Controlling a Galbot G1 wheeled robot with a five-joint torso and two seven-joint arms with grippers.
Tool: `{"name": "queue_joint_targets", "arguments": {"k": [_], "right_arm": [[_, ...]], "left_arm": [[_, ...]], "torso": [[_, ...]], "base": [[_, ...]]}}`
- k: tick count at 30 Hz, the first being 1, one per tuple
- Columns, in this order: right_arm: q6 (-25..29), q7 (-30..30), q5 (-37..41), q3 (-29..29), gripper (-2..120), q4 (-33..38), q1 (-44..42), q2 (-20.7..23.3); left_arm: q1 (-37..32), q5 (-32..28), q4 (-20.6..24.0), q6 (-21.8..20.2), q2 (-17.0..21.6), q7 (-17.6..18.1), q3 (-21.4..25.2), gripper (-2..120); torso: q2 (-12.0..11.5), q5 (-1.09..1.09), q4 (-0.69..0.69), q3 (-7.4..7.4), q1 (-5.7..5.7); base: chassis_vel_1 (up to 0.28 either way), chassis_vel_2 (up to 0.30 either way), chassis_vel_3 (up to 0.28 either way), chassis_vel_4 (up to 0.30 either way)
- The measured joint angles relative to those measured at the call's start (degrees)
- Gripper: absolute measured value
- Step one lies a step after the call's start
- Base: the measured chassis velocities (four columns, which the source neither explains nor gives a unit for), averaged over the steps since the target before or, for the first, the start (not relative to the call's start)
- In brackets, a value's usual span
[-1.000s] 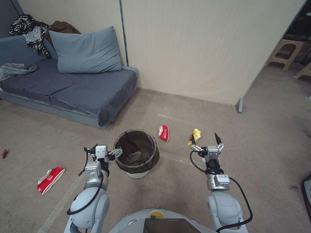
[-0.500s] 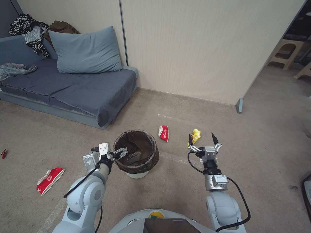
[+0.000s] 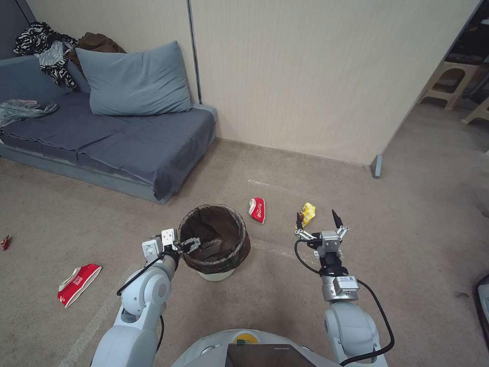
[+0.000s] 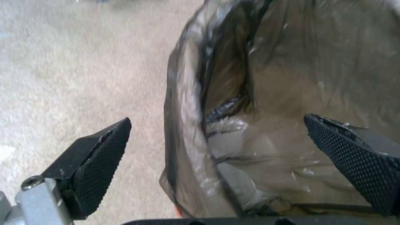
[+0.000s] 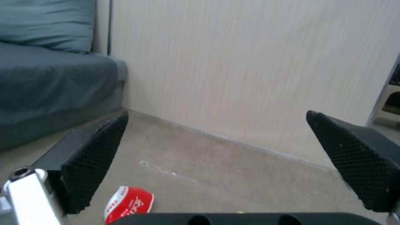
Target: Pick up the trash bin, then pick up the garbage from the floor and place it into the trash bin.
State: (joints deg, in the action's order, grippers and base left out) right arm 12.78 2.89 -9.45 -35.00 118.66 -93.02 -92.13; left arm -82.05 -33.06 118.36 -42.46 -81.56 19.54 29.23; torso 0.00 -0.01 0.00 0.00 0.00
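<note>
The trash bin (image 3: 230,261), a white bucket with a dark liner over its rim, stands on the carpet in front of me. My left gripper (image 3: 193,241) is open at the bin's left rim. In the left wrist view the lined rim (image 4: 185,109) runs between the two fingers of the left gripper (image 4: 217,137), one outside and one inside the bin. My right gripper (image 3: 317,218) hangs open to the right of the bin, just before a yellow wrapper (image 3: 307,211). A red-and-white packet (image 3: 258,209) (image 5: 129,203) lies beyond the bin, and another (image 3: 79,283) lies far left.
A grey sofa (image 3: 117,142) with a pillow (image 3: 133,81) stands at the back left against a beige wall (image 3: 305,76). A small red scrap (image 3: 5,241) lies at the left edge. Plastic stools (image 3: 451,81) stand at the back right, past the wall's end.
My left arm has lowered its gripper at the bin's rim. My right gripper has shifted slightly to the left.
</note>
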Motion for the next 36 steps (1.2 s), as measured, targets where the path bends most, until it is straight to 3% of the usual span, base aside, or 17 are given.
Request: {"name": "queue_joint_targets", "arguments": {"k": [3, 11, 15, 20, 29, 36], "right_arm": [[0.03, 0.08, -0.04, -0.01, 100, -0.14, 0.00, 0.00], [0.34, 0.30, -0.63, 0.13, 100, -0.74, -0.09, 0.00], [0.38, 0.43, -0.79, 0.16, 100, -0.92, 0.00, 0.00], [0.38, 0.59, -0.79, 0.16, 100, -0.97, 0.13, 0.00], [-0.01, 1.86, 0.02, -0.19, 100, -0.19, 0.25, 0.00], [-0.15, 0.71, -2.37, -0.51, 100, -0.05, 0.61, 0.00]], "left_arm": [[0.26, 0.32, -1.35, 0.05, -0.34, 0.02, -0.02, 98], [1.98, -0.45, -4.64, 0.51, -0.78, 0.29, 0.12, 73], [1.79, -0.83, -5.01, 0.55, -1.14, 0.26, -0.02, 53], [1.64, -0.83, -4.99, 0.56, -1.21, 0.26, -0.03, 40], [1.01, -0.67, -4.96, 0.57, -1.57, 0.41, 0.00, 5], [1.04, -0.51, -4.95, 0.54, -1.61, 0.47, -0.01, 2]], "torso": [[0.00, 0.00, 0.00, 0.00, 0.00], [0.01, 0.04, 0.02, -0.01, 0.00], [0.01, 0.06, 0.02, -0.02, 0.00], [0.01, 0.04, 0.01, -0.02, 0.00], [0.01, 0.02, 0.00, -0.01, 0.00], [0.01, 0.01, 0.00, -0.01, 0.00]], "base": [[0.000, 0.000, 0.000, 0.000], [0.000, 0.000, 0.000, 0.000], [0.000, 0.000, 0.000, 0.000], [0.000, 0.000, 0.000, 0.000], [0.000, 0.000, 0.000, 0.000], [0.000, 0.000, 0.000, 0.000]]}}
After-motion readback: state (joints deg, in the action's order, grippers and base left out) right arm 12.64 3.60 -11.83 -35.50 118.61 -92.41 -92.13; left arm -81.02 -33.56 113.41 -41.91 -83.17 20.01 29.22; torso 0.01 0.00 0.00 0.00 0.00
